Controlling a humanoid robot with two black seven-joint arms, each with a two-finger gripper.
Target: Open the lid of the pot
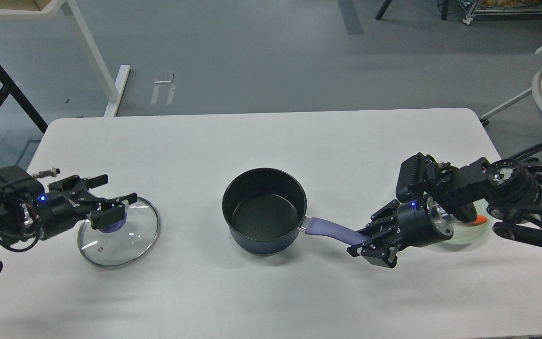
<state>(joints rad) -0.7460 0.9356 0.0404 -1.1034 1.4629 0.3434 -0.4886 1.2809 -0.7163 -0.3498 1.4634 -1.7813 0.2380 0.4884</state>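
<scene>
The dark blue pot stands open in the middle of the white table, its purple handle pointing right. The glass lid with a purple knob lies flat on the table at the left. My left gripper is open and empty, raised just above the lid's far edge; one finger partly hides the knob. My right gripper is shut on the end of the pot handle.
A pale green plate with an orange piece lies behind my right wrist near the table's right edge. Beyond the table's far edge is grey floor with a white desk leg and a black frame at the left.
</scene>
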